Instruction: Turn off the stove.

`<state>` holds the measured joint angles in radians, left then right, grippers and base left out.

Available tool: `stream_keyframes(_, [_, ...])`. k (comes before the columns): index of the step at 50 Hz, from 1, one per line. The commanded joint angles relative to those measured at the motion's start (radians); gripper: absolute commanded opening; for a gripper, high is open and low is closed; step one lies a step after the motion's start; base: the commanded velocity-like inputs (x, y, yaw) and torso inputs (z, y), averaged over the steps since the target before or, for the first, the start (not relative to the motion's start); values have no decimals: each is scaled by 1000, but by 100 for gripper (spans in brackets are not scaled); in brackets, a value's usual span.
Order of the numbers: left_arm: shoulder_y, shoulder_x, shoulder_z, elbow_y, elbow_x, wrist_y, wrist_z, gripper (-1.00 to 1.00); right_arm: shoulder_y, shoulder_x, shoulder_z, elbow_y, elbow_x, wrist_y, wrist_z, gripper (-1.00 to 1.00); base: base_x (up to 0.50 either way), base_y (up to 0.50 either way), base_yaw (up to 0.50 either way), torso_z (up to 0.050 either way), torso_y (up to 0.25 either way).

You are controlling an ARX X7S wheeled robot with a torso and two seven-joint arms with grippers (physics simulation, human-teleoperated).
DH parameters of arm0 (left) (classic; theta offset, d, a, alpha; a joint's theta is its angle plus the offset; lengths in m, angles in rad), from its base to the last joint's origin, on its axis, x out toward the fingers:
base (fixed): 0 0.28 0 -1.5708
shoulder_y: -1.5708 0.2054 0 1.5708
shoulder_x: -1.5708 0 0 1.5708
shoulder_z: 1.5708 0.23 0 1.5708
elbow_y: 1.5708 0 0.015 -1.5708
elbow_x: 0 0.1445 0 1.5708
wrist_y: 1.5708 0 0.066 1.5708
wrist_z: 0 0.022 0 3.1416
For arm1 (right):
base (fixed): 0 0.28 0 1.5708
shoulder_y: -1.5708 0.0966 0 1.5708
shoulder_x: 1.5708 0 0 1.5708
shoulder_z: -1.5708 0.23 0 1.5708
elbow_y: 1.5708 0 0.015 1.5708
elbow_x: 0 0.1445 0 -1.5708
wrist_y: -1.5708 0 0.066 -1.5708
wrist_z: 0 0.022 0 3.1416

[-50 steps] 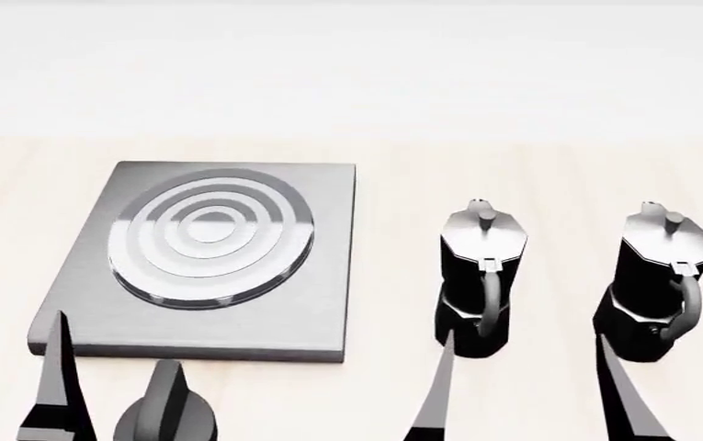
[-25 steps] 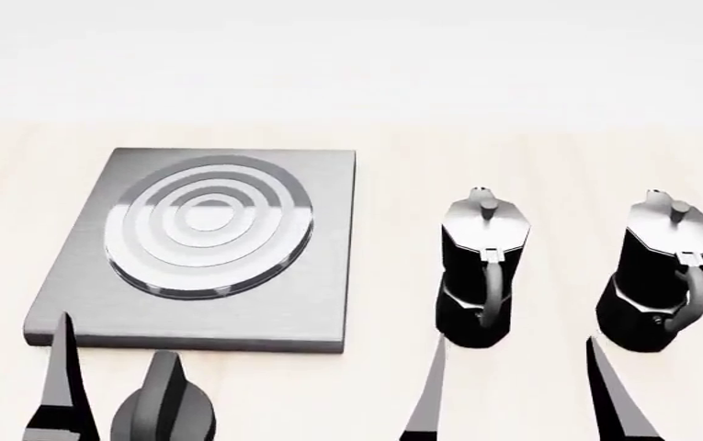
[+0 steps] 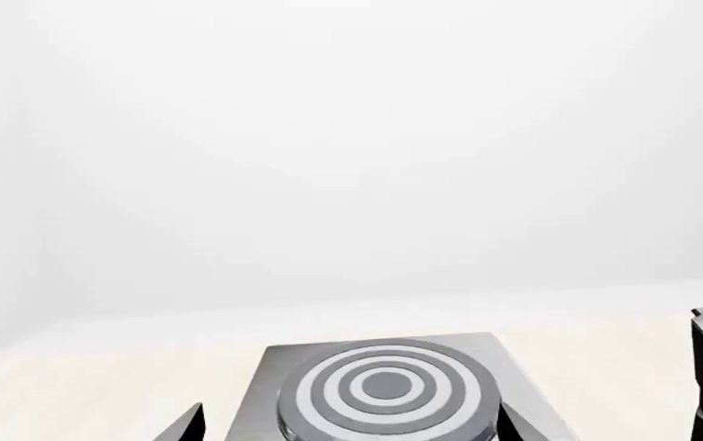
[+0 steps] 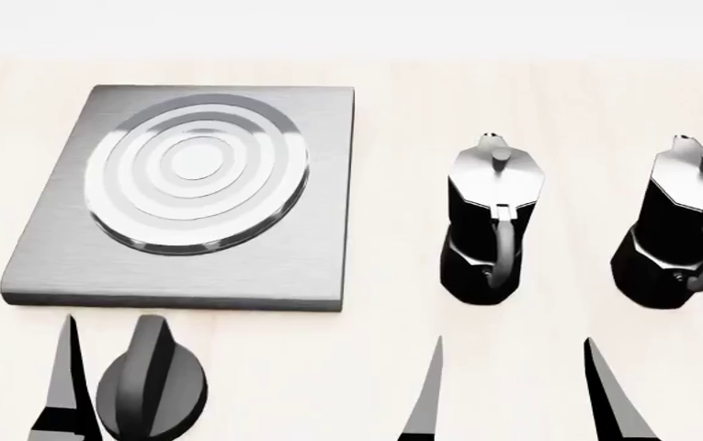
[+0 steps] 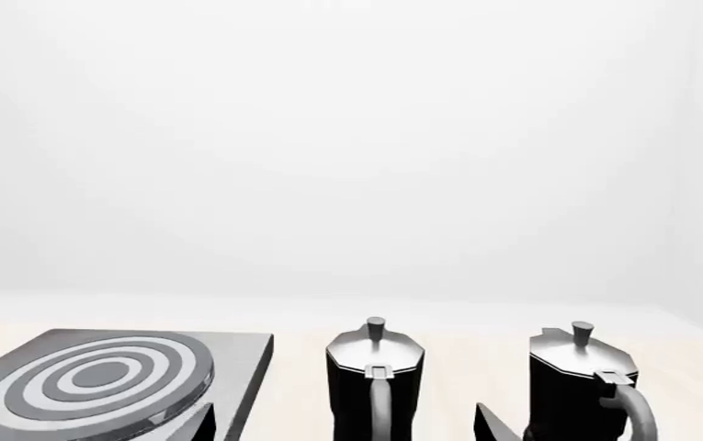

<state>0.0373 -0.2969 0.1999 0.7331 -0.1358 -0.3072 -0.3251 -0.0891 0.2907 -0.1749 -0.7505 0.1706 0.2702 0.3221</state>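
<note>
Black knob (image 4: 152, 390), raised bar pointing away toward grey stove (image 4: 192, 197)

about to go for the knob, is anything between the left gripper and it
Nothing visible is. In the head view the knob sits on bare table just in front of the stove. One left gripper finger shows right beside it. Both moka pots stand off to the right.

Right hand (image 5: 345, 424) low over the pale bench (image 5: 296, 367), its two dark fingertips well apart. Just ahead, between them, the nearer moka pot (image 5: 375, 381) stands upright. Second moka pot (image 5: 578, 381) outside one fingertip, stove (image 5: 106, 381) outside the other.
</note>
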Motion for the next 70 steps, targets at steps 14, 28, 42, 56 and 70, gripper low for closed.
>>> stream_keyframes(14, [1,-11,9,3,-7,5,-13,100,0,15,-14,1,-1,-8,13,100,0,0,0,0,-147])
stream_keyframes(28, [0,-19,17,2,-7,7,-18,100,0,22,-18,3,4,-13,20,100,0,0,0,0,-109])
stream_keyframes(42, [-44,-15,33,51,-23,-13,-20,100,4,26,-26,15,10,-16,24,100,0,0,0,0,-1])
stream_keyframes(56, [-143,3,119,81,2,-64,-8,100,5,30,-39,27,7,-24,28,100,0,0,0,0,0])
stream_keyframes(70, [-222,31,153,-116,19,33,12,100,8,36,-48,33,8,-31,31,100,0,0,0,0,0])
